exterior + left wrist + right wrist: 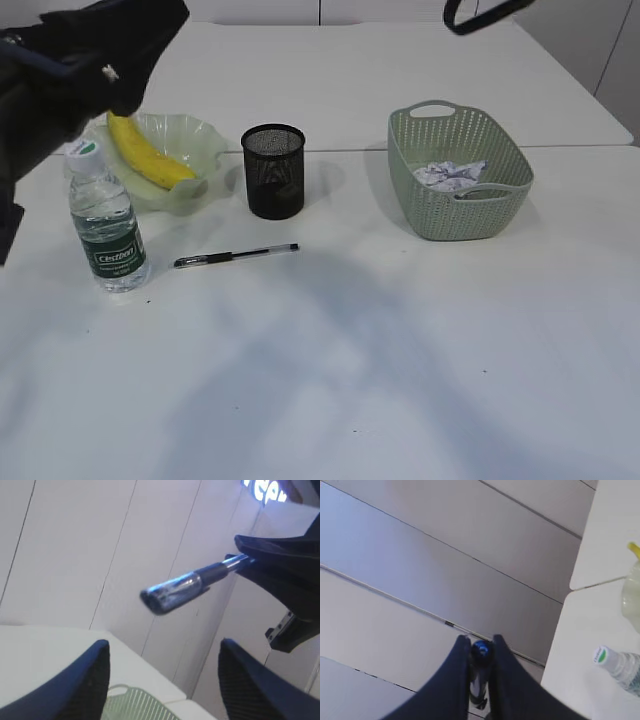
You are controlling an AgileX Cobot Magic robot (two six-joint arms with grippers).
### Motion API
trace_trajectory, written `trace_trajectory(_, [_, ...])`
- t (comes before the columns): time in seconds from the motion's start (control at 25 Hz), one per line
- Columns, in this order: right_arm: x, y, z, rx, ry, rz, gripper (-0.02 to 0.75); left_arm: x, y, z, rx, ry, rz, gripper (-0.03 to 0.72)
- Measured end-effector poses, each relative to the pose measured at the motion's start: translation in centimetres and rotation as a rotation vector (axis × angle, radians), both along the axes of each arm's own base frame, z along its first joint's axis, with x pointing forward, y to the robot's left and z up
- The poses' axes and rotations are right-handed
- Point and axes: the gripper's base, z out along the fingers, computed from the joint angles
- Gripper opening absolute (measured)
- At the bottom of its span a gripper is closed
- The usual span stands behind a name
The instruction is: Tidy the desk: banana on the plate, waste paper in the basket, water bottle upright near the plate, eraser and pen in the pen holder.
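Left gripper (164,645) is seen spread wide and empty, just short of a pen (175,592) clamped in the right gripper (480,642).
Pen stowing is judged in hand: the held pen is to be lowered inside the rim of the pen holder (273,170), well below the right gripper, leftward. Another pen (236,256) lies before it; open table is left toward the basket (500,215).

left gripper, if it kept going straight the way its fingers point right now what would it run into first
Probably the pen clamped in the right gripper, which hangs between and beyond the left gripper's open fingers. Past it is only the wall. Depth is unclear, so the pen may sit slightly above the line.
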Motion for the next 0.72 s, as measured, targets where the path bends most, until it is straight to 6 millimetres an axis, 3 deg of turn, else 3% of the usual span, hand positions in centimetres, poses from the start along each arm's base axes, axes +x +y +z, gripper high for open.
trace_trajectory(0.16, [0.0,0.0,1.6,0.023,-0.044,0.0,0.044,0.5,-0.1,-0.4,-0.089,-0.012,-0.008,0.486])
trace_trajectory(0.72, [0.0,0.0,1.8,0.025,-0.047,0.0,0.044,0.7,-0.2,-0.2,-0.205,0.04,-0.047,0.484])
